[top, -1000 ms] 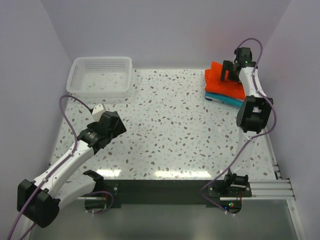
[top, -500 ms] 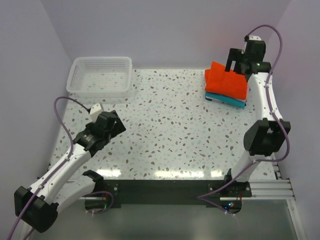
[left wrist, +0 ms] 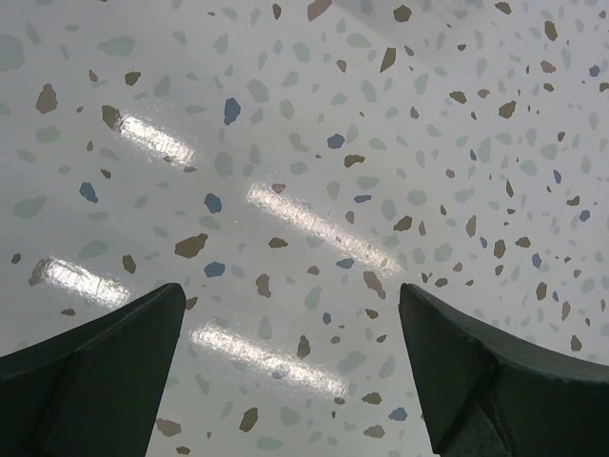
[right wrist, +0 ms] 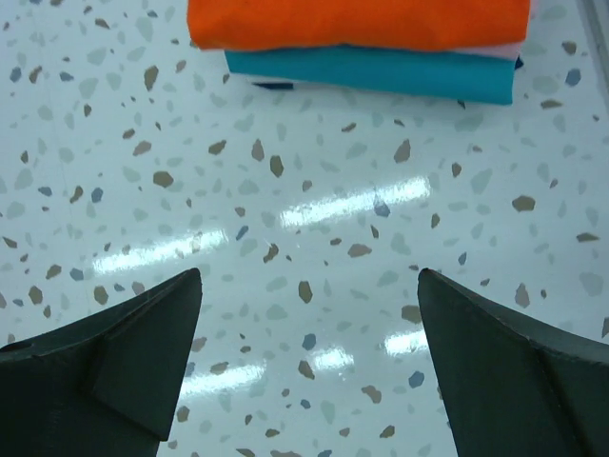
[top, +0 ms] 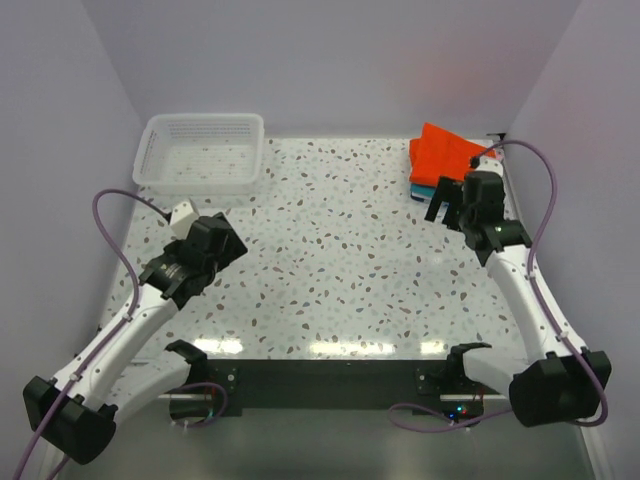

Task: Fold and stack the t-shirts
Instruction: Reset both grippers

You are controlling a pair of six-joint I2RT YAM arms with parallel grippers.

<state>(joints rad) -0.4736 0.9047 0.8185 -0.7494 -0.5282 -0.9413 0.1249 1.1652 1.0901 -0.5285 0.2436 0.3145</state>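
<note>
Underfoot, so to speak, lies a glossy white table (top: 340, 250) flecked with brown, grey and blue chips, its sheen throwing back bars of light from overhead. Pale lilac walls (top: 330, 60) close it in on three sides, and a black rail (top: 330, 372) runs along the near edge where the arms are bolted. At the far left corner sits a white mesh basket (top: 205, 152), close against the back wall. At the far right corner rests the folded pile: the orange-red t-shirt (top: 447, 155) on top, the teal t-shirt (right wrist: 381, 74) below it, a dark navy and white layer at the bottom, and a thin sliver of the pink t-shirt (right wrist: 522, 48) peeping out between the orange-red and the teal at the right end (seen only from the right wrist). The right gripper (top: 443, 207) hangs just on the near side of the pile, apart from it, its fingers spread wide with only speckled table between them. From overhead its dark body hides part of the pile's near edge. The left gripper (top: 222, 243) hovers over the left-middle of the table, well apart from both basket and shirts. It too is spread wide and holds nothing, with bare terrazzo showing between its fingers in its wrist view. Purple cables (top: 108, 235) loop from each arm, one arching out on the left, the other curving past the pile's right side.
</note>
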